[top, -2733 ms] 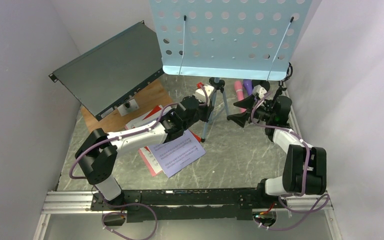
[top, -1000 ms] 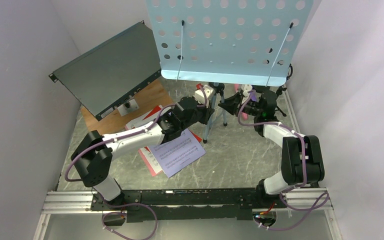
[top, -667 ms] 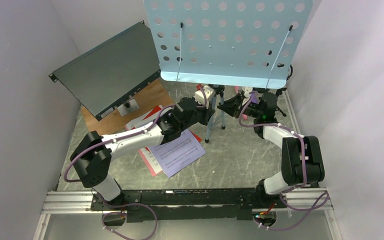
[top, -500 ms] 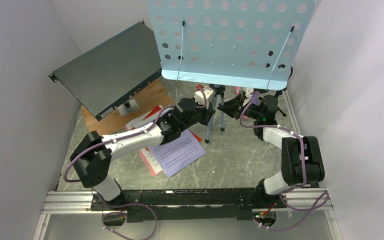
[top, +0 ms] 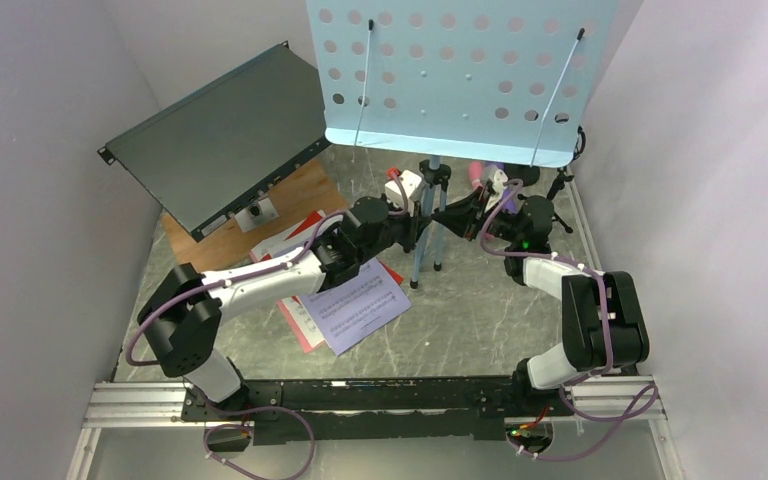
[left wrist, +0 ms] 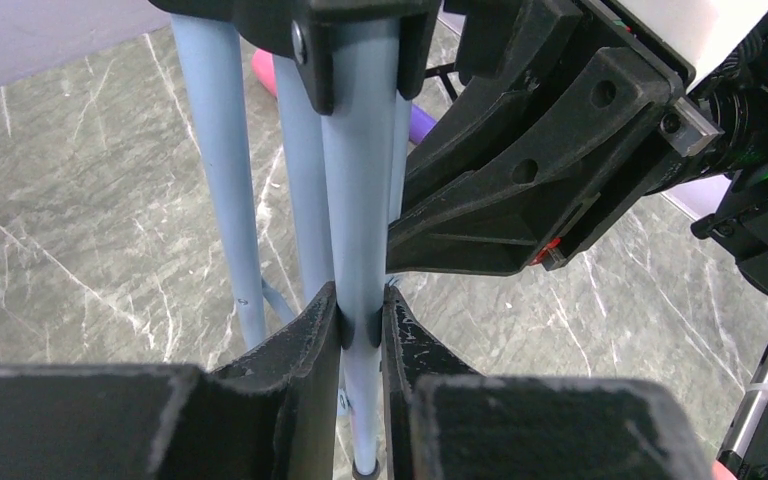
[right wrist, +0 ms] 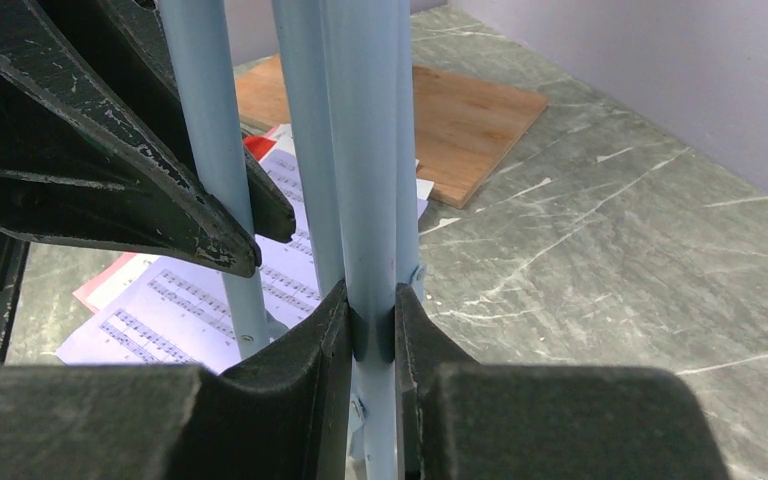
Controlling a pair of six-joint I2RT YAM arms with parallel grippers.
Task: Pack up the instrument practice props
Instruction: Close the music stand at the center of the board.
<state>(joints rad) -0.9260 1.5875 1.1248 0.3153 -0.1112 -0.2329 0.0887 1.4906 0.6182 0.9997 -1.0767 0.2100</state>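
Observation:
The light-blue perforated music rack (top: 460,80) stands upright at the back on its tripod legs (top: 428,240), which are drawn close together. My left gripper (top: 422,228) is shut on one light-blue leg (left wrist: 360,250). From the opposite side my right gripper (top: 452,215) is shut on another leg (right wrist: 365,200). The two grippers face each other across the tripod. White, pink and red sheet-music pages (top: 355,305) lie under my left arm. Pink (top: 477,172) and purple (top: 496,168) microphones lie behind the tripod, mostly hidden. A black mic support (top: 560,185) stands at the back right.
A large dark flat metal box (top: 215,140) leans at the back left over a wooden board (top: 260,215). Walls close in on the left, back and right. The rack's panel overhangs the back of the table.
My right gripper moved left to the tripod and shut on a leg. The spread legs came together, and the rack's panel shifted slightly right. The left gripper kept its hold.

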